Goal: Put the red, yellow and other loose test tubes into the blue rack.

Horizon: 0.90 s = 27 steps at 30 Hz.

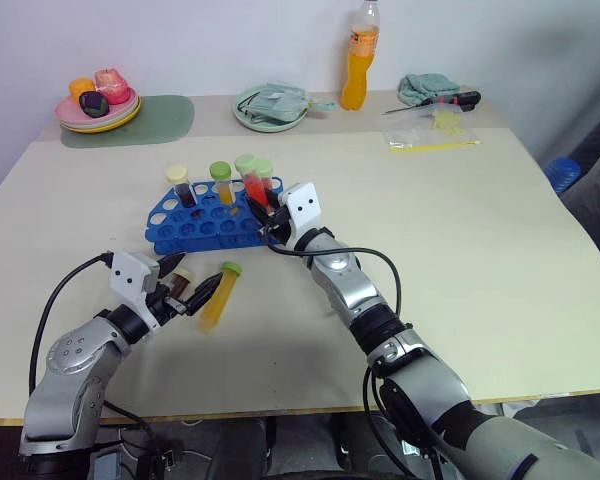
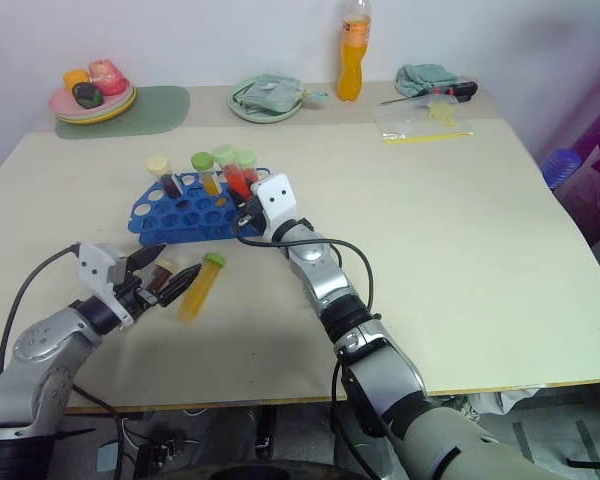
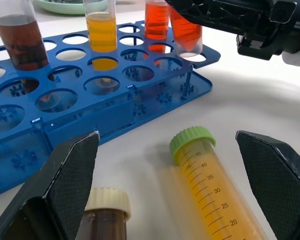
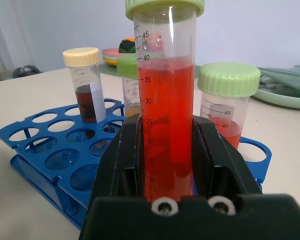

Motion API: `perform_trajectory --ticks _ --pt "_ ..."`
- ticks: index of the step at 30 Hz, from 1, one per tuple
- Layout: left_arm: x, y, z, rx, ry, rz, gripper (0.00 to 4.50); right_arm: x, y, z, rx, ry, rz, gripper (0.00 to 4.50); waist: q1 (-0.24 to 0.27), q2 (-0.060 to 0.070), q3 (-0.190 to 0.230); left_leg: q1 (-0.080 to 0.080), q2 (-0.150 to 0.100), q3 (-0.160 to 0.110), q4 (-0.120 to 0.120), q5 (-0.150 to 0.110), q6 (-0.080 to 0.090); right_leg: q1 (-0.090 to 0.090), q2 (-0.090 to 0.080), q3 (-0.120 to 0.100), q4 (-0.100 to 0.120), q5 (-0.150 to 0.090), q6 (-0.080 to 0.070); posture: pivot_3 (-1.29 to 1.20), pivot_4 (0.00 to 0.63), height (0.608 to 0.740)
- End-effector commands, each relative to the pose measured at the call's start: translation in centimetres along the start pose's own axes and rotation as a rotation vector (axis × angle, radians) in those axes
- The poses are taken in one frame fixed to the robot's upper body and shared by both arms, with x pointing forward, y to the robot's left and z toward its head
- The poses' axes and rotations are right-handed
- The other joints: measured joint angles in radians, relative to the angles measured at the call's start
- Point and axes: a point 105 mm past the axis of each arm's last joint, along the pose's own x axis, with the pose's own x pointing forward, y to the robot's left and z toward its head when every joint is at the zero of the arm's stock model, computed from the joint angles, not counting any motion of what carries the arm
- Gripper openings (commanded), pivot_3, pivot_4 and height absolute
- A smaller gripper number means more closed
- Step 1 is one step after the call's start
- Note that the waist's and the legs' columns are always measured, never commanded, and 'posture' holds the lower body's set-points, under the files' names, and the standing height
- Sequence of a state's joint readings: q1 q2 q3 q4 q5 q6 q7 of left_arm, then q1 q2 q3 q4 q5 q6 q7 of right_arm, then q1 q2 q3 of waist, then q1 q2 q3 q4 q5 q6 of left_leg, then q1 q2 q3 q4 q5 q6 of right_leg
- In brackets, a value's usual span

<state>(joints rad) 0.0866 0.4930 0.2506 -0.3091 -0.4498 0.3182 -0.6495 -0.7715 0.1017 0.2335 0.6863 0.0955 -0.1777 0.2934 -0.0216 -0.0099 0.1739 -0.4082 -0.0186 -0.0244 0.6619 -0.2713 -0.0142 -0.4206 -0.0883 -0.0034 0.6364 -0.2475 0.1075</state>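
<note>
On the tabletop (image 1: 460, 260), the blue rack (image 1: 195, 228) lies in the left half, a little beyond the two arms, and already carries three tubes along its far rows: one dark brown, one yellow, one reddish. The right end effector (image 1: 265, 218) is clamped tight on a red tube (image 4: 167, 107) with a green cap, holding it upright at the rack's right end; from the right wrist view the fingers pinch the tube low on its body, with the rack's holes just behind and below it. Whether the tip already sits in a hole I cannot tell.

The left end effector (image 1: 188, 291) stands wide open and level, holding nothing, near the rack's front edge. Between its fingers lie two loose tubes on their sides: a yellow tube (image 1: 220, 295) with a green cap and a brown tube (image 3: 106, 220) with a cream cap.

The step in hand looks like seating the red tube. To do it well, keep the tube vertical, centre its tip over a free hole at the right end, and lower straight down without nudging the neighbouring reddish tube, which stands close. Let go only once the tube rests in the lower plate, as the light rack could slide if pushed sideways.
</note>
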Motion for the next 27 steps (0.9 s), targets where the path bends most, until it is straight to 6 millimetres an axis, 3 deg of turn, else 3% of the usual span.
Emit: perform_trajectory --ticks 1,27 --pt "-0.3 0.0 1.2 0.027 -0.035 -0.001 4.5 0.3 0.3 1.2 -0.006 -0.048 0.015 0.86 0.0 0.0 0.0 0.0 0.0 0.0 0.0 0.0 0.0 0.0 0.0 0.0 0.0 0.0 0.0 0.0 0.15 0.74" --pt "0.0 -0.6 1.7 0.03 -0.048 -0.024 4.5 -0.3 -0.1 0.0 0.011 -0.044 0.0 0.86 0.0 0.0 0.0 0.0 0.0 0.0 0.0 0.0 0.0 0.0 0.0 0.0 0.0 0.0 0.0 0.0 0.15 0.74"
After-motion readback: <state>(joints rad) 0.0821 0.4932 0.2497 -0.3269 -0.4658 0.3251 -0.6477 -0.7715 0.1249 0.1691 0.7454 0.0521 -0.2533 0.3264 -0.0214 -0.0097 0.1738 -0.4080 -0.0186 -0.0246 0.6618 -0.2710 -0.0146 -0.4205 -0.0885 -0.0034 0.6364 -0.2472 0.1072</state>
